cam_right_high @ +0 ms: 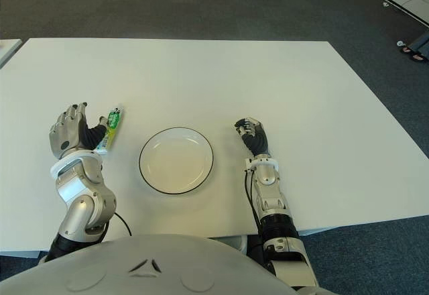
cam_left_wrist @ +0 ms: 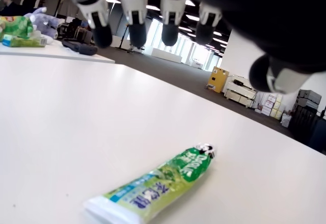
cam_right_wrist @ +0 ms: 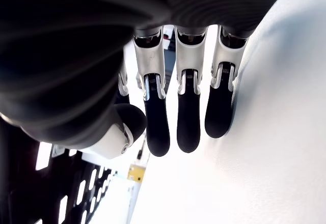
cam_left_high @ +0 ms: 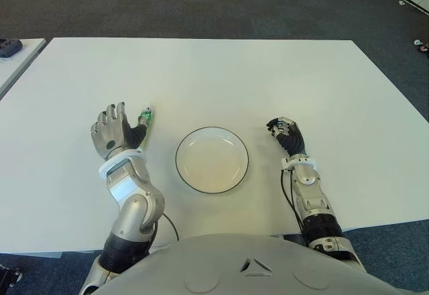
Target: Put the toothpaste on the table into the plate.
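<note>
A green and white toothpaste tube (cam_right_high: pixel 111 130) lies flat on the white table (cam_left_high: pixel 214 74), left of the plate. In the left wrist view the toothpaste tube (cam_left_wrist: pixel 158 184) lies on the table under the hand, untouched. My left hand (cam_left_high: pixel 115 131) hovers just left of the tube with fingers spread and nothing in it. A white plate (cam_left_high: pixel 212 159) with a dark rim sits at the table's near centre and holds nothing. To the right of the plate my right hand (cam_left_high: pixel 284 133) stays idle, its fingers (cam_right_wrist: pixel 187 117) loosely curled and holding nothing.
A second table's corner (cam_left_high: pixel 17 50) with a dark object on it shows at the far left. Dark carpet (cam_left_high: pixel 201 3) surrounds the table. The table's near edge runs just before my torso.
</note>
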Action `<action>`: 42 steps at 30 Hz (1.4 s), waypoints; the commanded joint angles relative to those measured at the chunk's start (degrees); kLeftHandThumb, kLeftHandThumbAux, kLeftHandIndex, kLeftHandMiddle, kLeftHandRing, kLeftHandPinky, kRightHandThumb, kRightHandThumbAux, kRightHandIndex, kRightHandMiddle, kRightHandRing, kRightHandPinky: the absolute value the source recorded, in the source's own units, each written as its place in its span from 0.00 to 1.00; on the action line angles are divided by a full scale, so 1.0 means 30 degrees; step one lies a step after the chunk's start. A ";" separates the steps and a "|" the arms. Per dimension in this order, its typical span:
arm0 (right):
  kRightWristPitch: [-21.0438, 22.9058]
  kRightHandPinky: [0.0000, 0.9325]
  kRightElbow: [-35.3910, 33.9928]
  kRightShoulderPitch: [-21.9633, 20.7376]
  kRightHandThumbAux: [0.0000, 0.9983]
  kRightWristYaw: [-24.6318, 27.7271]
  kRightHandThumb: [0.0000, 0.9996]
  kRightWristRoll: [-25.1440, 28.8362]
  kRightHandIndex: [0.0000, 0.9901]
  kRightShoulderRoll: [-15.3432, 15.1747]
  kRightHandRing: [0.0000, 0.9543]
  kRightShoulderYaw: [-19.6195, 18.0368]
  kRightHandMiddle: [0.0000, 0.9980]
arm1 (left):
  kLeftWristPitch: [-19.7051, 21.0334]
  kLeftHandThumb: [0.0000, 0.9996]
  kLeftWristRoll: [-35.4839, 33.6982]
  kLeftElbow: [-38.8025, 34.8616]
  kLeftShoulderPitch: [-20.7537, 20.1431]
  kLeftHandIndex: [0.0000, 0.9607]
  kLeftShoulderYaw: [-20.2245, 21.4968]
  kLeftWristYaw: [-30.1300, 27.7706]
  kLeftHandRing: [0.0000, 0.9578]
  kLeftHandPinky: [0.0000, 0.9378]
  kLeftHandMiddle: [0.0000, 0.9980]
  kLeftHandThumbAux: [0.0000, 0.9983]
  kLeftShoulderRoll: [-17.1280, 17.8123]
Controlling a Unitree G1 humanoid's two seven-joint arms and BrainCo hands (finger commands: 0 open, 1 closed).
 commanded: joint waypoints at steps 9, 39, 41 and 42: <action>0.0683 0.43 0.0034 0.0057 0.73 -0.0123 0.71 -0.0158 0.42 0.0037 0.43 0.0052 0.44 | 0.0448 0.49 -0.1125 0.3082 -0.1787 0.00 0.0894 -0.0506 0.00 0.00 0.00 0.33 -0.1198; 0.0671 0.44 -0.0179 0.0267 0.73 -0.0195 0.71 -0.0102 0.42 -0.0030 0.43 -0.0036 0.44 | -0.0521 0.38 -0.5649 1.1587 -0.5217 0.08 -0.0223 0.1121 0.00 0.00 0.02 0.24 0.0199; 0.0675 0.44 -0.0254 0.0322 0.73 -0.0195 0.71 -0.0096 0.42 -0.0038 0.43 -0.0045 0.44 | -0.0472 0.37 -0.5956 1.2065 -0.5498 0.09 -0.0273 0.1124 0.00 0.00 0.02 0.24 0.0225; 0.0692 0.44 -0.0312 0.0351 0.73 -0.0188 0.71 -0.0084 0.42 -0.0041 0.43 -0.0050 0.44 | -0.0448 0.37 -0.6142 1.2405 -0.5697 0.11 -0.0271 0.1123 0.00 0.00 0.02 0.24 0.0219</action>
